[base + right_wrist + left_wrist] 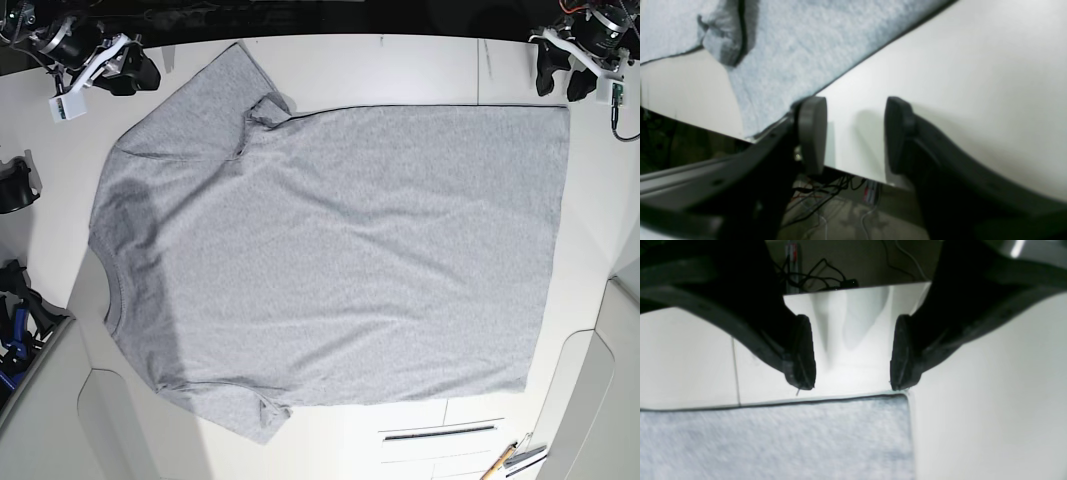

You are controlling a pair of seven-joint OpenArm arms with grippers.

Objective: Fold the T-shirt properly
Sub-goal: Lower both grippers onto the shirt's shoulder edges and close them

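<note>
T-shirt: I see the heather-grey short-sleeved cotton T-shirt spread flat, plain side up, neck toward the base view's left.
Tabletop: glossy white tabletop under it, with a seam line.
Left claw: my left claw hovers spread wide, empty, at the hem corner.
Right claw: right claw spread wide, empty, beside a sleeve.
Room: dark cables below the edge.

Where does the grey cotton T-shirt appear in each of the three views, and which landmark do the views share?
Left wrist: the grey cotton T-shirt fills the lower left, its hem corner below the open left tool.
Right wrist: it lies upper left, sleeve included, beside the open right tool.
Base: it is spread flat across the centre.
Shared landmark: the white table.
</note>
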